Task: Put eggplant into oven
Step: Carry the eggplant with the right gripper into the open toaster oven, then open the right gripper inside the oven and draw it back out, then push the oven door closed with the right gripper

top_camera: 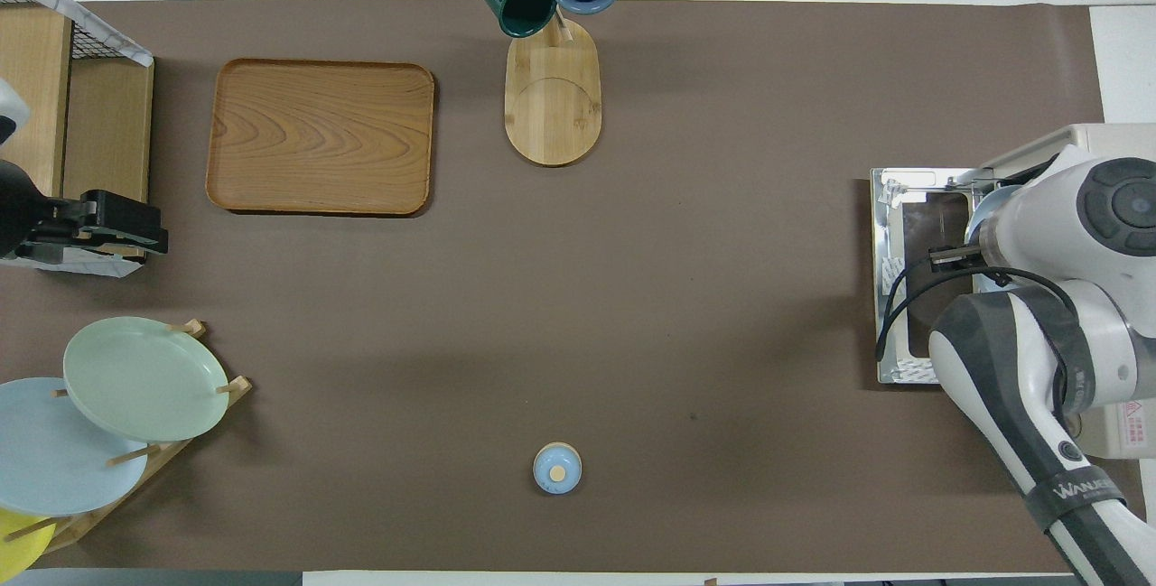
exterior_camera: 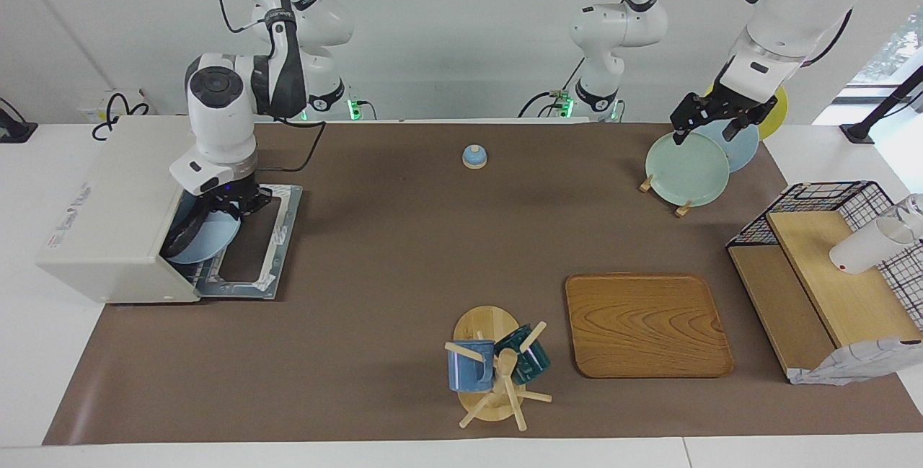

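The off-white oven (exterior_camera: 108, 201) stands at the right arm's end of the table with its door (exterior_camera: 267, 237) dropped open. My right gripper (exterior_camera: 232, 207) is shut on the rim of a light blue plate (exterior_camera: 210, 241), held over the door and partly inside the oven mouth. The dark eggplant (exterior_camera: 179, 236) lies on the plate, at the oven opening. In the overhead view my right arm hides plate and eggplant; the oven (top_camera: 1106, 145) and door (top_camera: 903, 207) show. My left gripper (exterior_camera: 701, 135) waits open high up between the plate rack and the basket shelf.
A small blue knobbed lid (exterior_camera: 474, 156) sits near the robots at mid-table. A mug tree (exterior_camera: 496, 374) and a wooden tray (exterior_camera: 645, 324) lie farther out. A rack of plates (exterior_camera: 686, 166) and a wire basket shelf (exterior_camera: 829, 273) are at the left arm's end.
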`<state>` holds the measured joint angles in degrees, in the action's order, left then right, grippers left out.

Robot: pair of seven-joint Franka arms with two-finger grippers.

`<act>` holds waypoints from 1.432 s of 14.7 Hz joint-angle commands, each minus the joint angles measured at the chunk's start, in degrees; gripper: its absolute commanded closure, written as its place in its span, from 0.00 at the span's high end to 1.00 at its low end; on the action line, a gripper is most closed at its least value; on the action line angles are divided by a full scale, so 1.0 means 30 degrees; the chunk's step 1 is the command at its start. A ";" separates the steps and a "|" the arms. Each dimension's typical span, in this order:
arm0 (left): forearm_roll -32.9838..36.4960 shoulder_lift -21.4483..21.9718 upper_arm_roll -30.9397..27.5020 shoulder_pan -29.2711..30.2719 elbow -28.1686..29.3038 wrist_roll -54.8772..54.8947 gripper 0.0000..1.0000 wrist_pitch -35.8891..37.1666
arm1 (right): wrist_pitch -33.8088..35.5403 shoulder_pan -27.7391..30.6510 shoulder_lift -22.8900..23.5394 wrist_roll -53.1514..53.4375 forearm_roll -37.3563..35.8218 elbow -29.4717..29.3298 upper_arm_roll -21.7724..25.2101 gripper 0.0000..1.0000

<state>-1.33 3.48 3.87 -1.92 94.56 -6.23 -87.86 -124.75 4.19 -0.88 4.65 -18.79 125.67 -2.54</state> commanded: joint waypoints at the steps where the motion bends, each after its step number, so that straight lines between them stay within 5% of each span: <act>1: 0.0061 0.0276 0.0145 0.0228 0.0296 -0.0005 1.00 -0.0068 | -0.1361 0.0916 -0.0469 -0.0523 0.0810 0.1291 -0.0325 0.00; 2: 0.0061 0.0276 0.0145 0.0228 0.0296 -0.0005 1.00 -0.0068 | -0.1598 0.0919 -0.0468 -0.0523 0.0929 0.1439 -0.0325 0.00; 5: 0.0061 0.0276 0.0145 0.0228 0.0296 -0.0005 1.00 -0.0068 | -0.1280 0.0831 -0.0439 -0.0552 0.0988 0.1265 -0.0354 0.45; 8: 0.0061 0.0276 0.0145 0.0228 0.0296 -0.0005 1.00 -0.0068 | 0.1029 0.0074 -0.0352 -0.0641 0.1570 -0.0426 -0.0471 0.51; 9: 0.0061 0.0276 0.0145 0.0228 0.0296 -0.0005 1.00 -0.0068 | 0.1152 -0.0511 -0.0003 -0.0554 0.2503 -0.1073 -0.0442 0.43; 11: 0.0061 0.0276 0.0145 0.0228 0.0296 -0.0005 1.00 -0.0068 | -0.0535 -0.1186 0.0524 -0.0145 0.3709 -0.0993 -0.0442 0.03; 14: 0.0061 0.0276 0.0145 0.0228 0.0296 -0.0005 1.00 -0.0068 | -0.3029 -0.1658 0.2019 0.1695 0.3772 -0.0175 -0.0471 0.00; 21: 0.0061 0.0276 0.0145 0.0228 0.0296 -0.0005 1.00 -0.0068 | -0.3099 -0.2041 0.3605 0.2846 0.2083 -0.0142 -0.0354 0.00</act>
<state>-1.33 3.48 3.87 -1.91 94.56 -6.23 -87.86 -135.40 -2.44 10.74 12.97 -9.32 125.25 -3.63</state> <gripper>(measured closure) 0.000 0.991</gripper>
